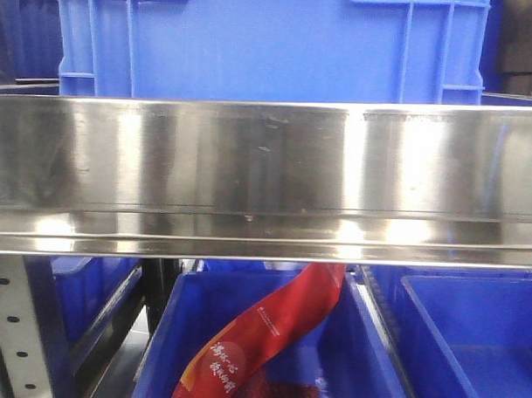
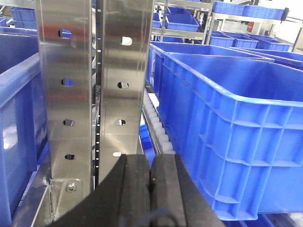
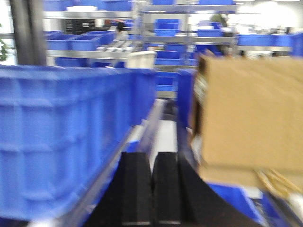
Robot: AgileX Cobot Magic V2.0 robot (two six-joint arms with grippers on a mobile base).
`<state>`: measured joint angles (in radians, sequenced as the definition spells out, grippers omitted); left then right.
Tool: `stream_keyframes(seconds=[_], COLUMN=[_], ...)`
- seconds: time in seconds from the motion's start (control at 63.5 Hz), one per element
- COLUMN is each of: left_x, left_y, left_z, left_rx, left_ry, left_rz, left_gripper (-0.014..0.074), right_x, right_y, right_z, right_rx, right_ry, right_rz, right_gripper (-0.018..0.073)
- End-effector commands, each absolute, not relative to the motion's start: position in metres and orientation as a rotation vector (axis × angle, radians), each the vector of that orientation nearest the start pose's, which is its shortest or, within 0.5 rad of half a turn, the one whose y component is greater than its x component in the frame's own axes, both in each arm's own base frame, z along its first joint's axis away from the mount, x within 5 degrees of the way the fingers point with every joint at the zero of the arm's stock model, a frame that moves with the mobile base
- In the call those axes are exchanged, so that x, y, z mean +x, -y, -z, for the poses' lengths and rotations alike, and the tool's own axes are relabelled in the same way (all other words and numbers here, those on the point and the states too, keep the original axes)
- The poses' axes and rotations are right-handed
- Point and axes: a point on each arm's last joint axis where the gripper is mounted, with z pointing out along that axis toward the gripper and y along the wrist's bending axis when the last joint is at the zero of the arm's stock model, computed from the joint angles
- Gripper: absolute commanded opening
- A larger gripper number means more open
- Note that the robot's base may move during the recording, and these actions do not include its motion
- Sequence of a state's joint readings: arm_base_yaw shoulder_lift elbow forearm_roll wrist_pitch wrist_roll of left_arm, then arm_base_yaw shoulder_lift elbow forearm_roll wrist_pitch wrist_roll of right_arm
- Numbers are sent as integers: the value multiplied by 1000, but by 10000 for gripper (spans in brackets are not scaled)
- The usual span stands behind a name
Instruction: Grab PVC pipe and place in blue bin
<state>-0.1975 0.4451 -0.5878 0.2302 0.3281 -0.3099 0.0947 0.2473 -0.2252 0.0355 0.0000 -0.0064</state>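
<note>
The PVC pipe is out of view in every frame. In the left wrist view my left gripper point(image 2: 150, 158) is shut with nothing between its black pads, low beside a perforated steel shelf post point(image 2: 87, 90) and a large blue bin point(image 2: 236, 127) on the right. The right wrist view is blurred; there my right gripper point(image 3: 152, 155) is shut and empty, between a blue bin point(image 3: 66, 132) on the left and a brown cardboard box point(image 3: 251, 113) on the right. The front view shows neither gripper, only blue bins above and below a shelf rail.
A shiny steel shelf rail point(image 1: 267, 177) spans the front view, with a blue crate point(image 1: 271, 42) above. Below it, a blue bin point(image 1: 348, 359) holds a red packet with yellow print point(image 1: 261, 339). White rollers point(image 2: 156, 123) run beside the left bin. More shelves with blue bins stand behind.
</note>
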Motion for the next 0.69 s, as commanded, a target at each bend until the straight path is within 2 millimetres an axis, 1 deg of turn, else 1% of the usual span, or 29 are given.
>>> stream_keyframes(seconds=[0.0, 0.142, 0.236, 0.299, 0.394, 0.677], left_x=[89, 89, 89, 89, 89, 89], left_y=[11, 11, 11, 11, 11, 11], left_z=[-352, -352, -352, -352, -353, -353], left_rx=[28, 28, 28, 28, 28, 28], left_ry=[-1638, -1638, -1638, -1638, -1635, -1635], left_rz=[159, 159, 159, 159, 159, 159], left_gripper=[-111, -111, -111, -111, -111, -111], right_x=[69, 60, 55, 56, 55, 55], right_y=[-5, -4, -4, -4, -3, -4], right_z=[-258, -231, -223, -217, -221, -218], right_rx=[-43, -43, -42, -42, -30, -31], right_ry=[-1485, -1473, -1440, -1450, -1395, -1431], right_rz=[-64, -65, -65, -65, -71, -74], right_gripper=[-167, -167, -167, -167, -167, -167])
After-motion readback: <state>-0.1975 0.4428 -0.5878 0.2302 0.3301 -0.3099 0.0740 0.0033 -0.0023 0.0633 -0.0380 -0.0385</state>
